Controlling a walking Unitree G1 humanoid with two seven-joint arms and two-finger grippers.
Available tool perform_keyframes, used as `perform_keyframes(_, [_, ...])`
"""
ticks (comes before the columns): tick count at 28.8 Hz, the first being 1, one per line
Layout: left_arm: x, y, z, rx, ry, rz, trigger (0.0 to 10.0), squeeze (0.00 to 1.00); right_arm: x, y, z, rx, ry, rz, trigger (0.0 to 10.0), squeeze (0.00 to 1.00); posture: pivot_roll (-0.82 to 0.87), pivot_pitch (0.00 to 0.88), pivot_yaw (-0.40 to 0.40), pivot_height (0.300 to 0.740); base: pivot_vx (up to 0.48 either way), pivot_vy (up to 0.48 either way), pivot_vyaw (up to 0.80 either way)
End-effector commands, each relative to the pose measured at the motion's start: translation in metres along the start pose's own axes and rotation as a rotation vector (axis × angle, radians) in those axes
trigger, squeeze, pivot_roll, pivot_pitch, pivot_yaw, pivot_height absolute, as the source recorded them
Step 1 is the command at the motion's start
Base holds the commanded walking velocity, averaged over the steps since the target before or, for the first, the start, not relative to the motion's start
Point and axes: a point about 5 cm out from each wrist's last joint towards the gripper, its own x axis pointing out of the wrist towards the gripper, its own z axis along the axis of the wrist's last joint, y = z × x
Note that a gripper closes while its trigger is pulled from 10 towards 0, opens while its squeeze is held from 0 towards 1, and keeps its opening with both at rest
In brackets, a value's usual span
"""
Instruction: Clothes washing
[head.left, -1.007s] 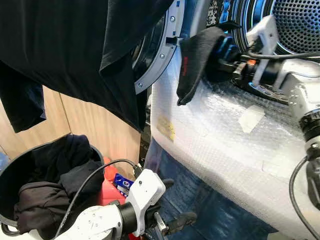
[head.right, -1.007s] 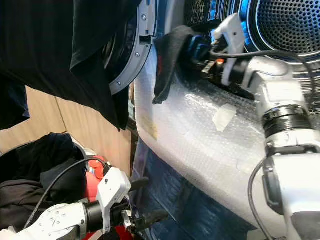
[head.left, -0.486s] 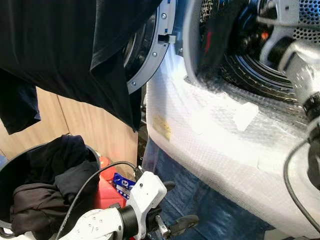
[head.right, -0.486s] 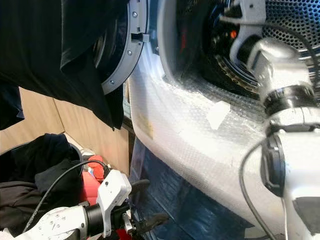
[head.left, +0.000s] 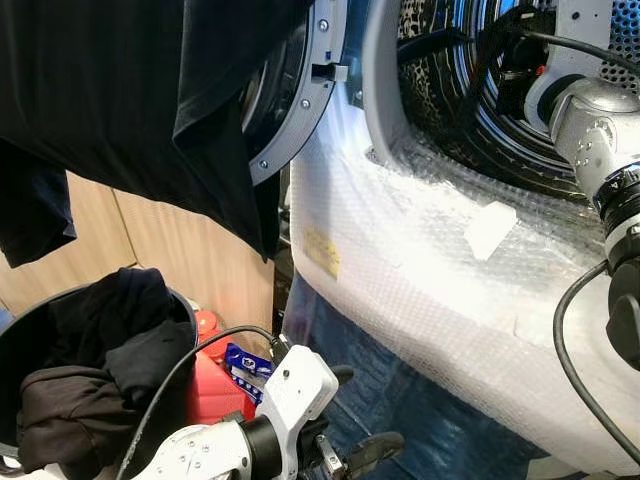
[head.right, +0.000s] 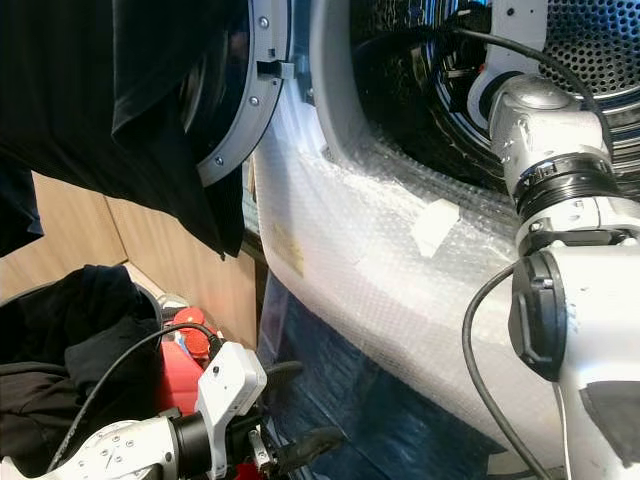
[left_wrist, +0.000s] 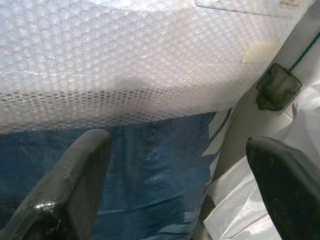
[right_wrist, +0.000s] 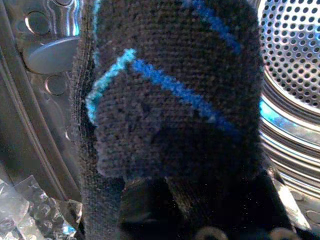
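My right end effector (right_wrist: 165, 200) reaches into the perforated silver drum (head.right: 590, 40) of the washing machine at about one o'clock, and its wrist view shows a dark knitted sock with blue stripes (right_wrist: 170, 95) draped right over the fingers, pinched between them. The sock hangs inside the drum mouth, with the holed steel wall just behind it. The machine's front is wrapped in white bubble wrap (head.left: 420, 270), with a small strip of pale tape (head.left: 489, 228) stuck on it. The round grey-rimmed door (head.left: 300, 120) stands open at eleven o'clock, and a large black garment (head.left: 130, 100) hangs over it. My left end effector (head.left: 350, 455) sits low at six o'clock, its black fingers (left_wrist: 70, 190) spread wide and gripping nothing, facing the bubble wrap and a blue sheet (left_wrist: 155, 170) below it. At eight o'clock a round black laundry basket (head.left: 15, 345) holds crumpled dark clothes (head.left: 90, 370), with a red plastic bottle (head.left: 215, 375) just beside it.
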Motion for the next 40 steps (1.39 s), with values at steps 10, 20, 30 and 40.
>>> perform_keyframes(10, [-0.009,-0.035,-0.002,-0.099,0.007,0.002,10.0,0.00,-0.014,-0.061,-0.014,0.012,0.054,-0.512,10.0,0.00,0.11,0.126,-0.157,0.740,0.000,0.000,0.00])
perform_keyframes(20, [-0.013,-0.047,-0.006,-0.156,0.020,-0.013,10.0,0.00,-0.015,-0.067,-0.016,0.028,0.048,-0.505,10.0,1.00,0.10,0.163,-0.155,0.740,0.000,0.000,0.00])
perform_keyframes(30, [-0.015,-0.055,-0.005,-0.193,0.026,-0.017,10.0,0.00,-0.017,-0.067,-0.007,-0.026,0.091,-0.498,10.0,1.00,0.07,0.186,-0.148,0.740,0.000,0.000,0.00])
perform_keyframes(40, [-0.013,-0.054,-0.004,-0.196,0.022,-0.034,10.0,0.00,-0.020,-0.065,0.014,-0.116,0.104,-0.412,10.0,1.00,0.04,0.175,-0.140,0.740,0.000,0.000,0.00])
